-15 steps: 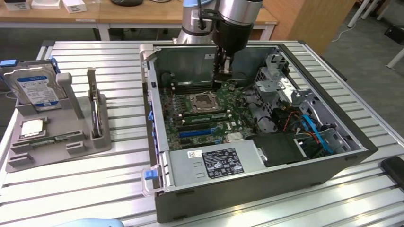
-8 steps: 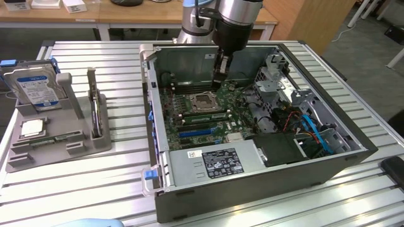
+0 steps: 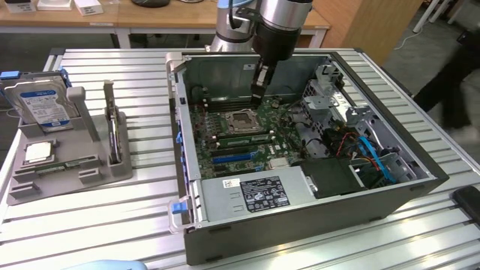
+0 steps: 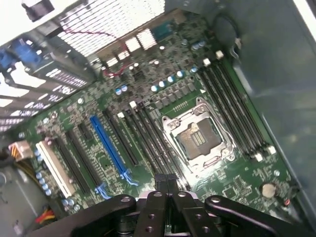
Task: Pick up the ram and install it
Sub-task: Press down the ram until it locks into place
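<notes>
The ram (image 3: 64, 166) is a thin green stick lying flat in a slot at the front of the grey tray (image 3: 45, 191), on the exterior view's left. My gripper (image 3: 256, 99) hangs inside the open computer case (image 3: 390, 197), just behind the empty CPU socket (image 3: 244, 120). In the wrist view the gripper (image 4: 166, 178) is shut, its two dark pads pressed together with nothing showing between them. It hovers over the long black memory slots (image 4: 148, 140) beside the CPU socket (image 4: 197, 138). More empty slots (image 4: 234, 111) lie on the socket's other side.
The tray also holds a blue-labelled hard drive (image 3: 44, 107), an upright dark card with a metal bracket (image 3: 112, 132) and a square chip (image 3: 37, 152). The case contains a power supply (image 3: 255, 194), drive cage (image 3: 330, 101) and cables (image 3: 375, 160). A person in dark clothing (image 3: 457, 73) stands at the exterior view's right.
</notes>
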### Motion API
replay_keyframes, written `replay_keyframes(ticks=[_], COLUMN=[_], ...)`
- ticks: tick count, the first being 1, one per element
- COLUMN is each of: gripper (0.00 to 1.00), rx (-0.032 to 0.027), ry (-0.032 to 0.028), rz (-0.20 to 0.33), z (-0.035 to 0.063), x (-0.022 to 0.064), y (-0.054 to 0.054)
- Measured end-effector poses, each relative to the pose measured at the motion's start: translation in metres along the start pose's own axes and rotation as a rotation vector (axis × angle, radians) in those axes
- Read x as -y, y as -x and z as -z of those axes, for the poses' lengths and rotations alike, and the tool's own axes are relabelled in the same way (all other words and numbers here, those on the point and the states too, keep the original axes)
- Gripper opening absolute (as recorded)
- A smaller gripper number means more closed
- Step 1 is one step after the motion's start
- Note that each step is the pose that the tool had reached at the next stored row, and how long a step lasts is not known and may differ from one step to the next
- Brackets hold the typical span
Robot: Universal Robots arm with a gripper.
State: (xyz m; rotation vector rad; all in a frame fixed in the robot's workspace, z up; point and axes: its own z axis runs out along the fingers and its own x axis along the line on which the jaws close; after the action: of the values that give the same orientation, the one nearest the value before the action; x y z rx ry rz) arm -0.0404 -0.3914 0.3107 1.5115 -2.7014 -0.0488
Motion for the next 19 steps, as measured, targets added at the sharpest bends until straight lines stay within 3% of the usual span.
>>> replay_keyframes(ticks=[19], gripper=[0.10], rx=[0.0154], ry=[0.0074], rz=[-0.326], z=[-0.0010], x=[0.0001], y=[0.0000])
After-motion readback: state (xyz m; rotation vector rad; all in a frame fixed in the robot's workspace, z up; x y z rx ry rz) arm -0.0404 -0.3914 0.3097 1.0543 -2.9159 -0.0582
